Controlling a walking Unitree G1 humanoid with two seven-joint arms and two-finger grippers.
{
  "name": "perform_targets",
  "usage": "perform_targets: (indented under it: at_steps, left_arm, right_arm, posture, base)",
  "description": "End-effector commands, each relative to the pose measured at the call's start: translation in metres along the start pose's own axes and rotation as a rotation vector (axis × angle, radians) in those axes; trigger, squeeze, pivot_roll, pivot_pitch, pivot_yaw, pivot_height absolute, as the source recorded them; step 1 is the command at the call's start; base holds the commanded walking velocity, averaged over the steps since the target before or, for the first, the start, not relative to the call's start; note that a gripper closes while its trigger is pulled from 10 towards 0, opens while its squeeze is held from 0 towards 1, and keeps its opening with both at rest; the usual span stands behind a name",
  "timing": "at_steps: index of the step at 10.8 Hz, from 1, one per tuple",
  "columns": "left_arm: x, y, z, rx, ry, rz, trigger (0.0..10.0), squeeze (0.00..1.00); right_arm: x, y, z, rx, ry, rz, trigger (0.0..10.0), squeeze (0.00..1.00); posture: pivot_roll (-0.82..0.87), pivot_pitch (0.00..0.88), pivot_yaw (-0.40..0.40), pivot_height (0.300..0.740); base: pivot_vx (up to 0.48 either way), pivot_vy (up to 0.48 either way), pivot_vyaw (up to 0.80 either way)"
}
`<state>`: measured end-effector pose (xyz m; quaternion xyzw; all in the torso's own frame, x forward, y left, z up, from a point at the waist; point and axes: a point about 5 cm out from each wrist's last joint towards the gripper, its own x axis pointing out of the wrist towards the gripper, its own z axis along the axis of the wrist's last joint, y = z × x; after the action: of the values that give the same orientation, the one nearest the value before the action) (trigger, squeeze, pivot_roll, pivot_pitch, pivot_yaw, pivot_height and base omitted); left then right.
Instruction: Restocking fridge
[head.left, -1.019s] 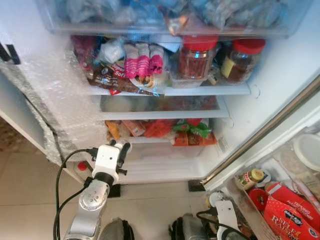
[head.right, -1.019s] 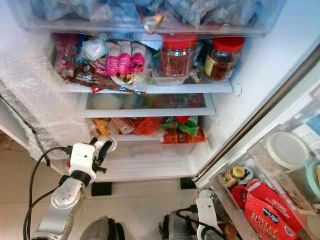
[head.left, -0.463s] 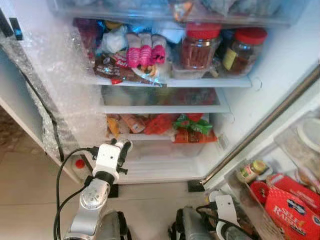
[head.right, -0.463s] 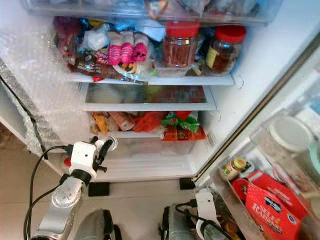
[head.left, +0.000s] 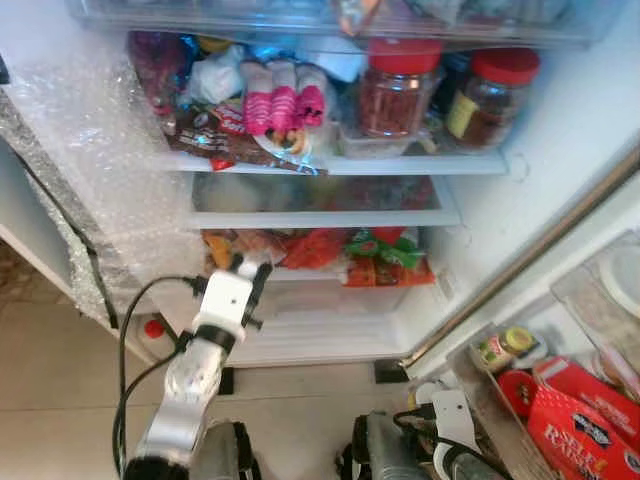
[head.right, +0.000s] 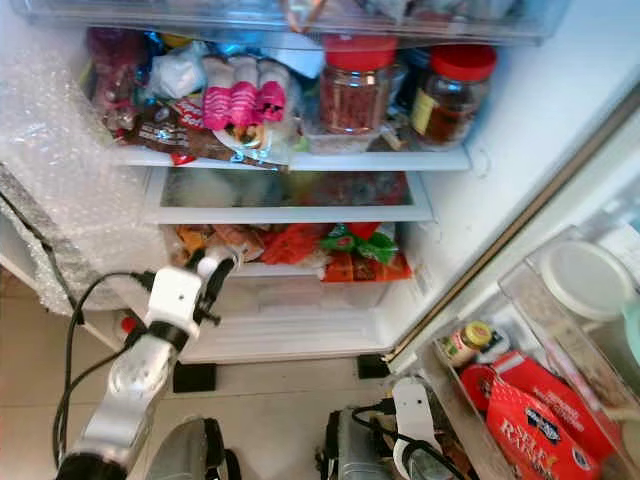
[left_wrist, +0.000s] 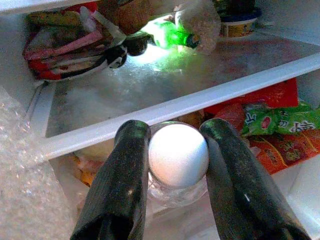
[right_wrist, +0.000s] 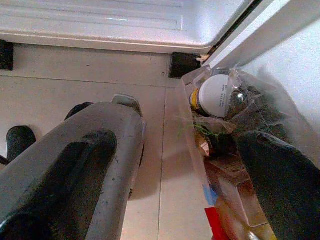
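The white-lidded clear container, clamped in the left gripper (left_wrist: 176, 150), sits before the fridge's (head.left: 560, 120) packet-filled lower shelf (head.left: 325, 217).

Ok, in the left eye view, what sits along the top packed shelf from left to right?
Dark purple packet → white bag → pink-and-white packets → tall red-lidded jar → shorter red-lidded jar, near the fridge's right wall.
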<state>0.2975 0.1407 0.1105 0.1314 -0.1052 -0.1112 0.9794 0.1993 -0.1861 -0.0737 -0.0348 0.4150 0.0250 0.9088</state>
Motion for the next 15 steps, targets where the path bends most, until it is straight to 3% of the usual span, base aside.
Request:
perform_targets:
  at_steps: [1, 15]
  left_arm:
    - [-0.0008, -0.0046, -0.0017, 0.015, -0.001, -0.022, 10.0, 0.0]
    - [0.0058, -0.0056, -0.0026, 0.001, -0.009, -0.016, 10.0, 0.0]
  right_arm:
    - [-0.0096, 0.0043, -0.0402, 0.006, 0.144, 0.009, 10.0, 0.0]
    - [-0.0094, 0.0054, -0.0399, 0.006, 0.146, 0.015, 10.0, 0.0]
  posture:
    - [-0.15, 0.197, -0.061, 0.629]
    - [-0.14, 0.213, -0.062, 0.629]
  base:
    - [0.0, 0.0, 0.0]
    - [0.0, 0.0, 0.0]
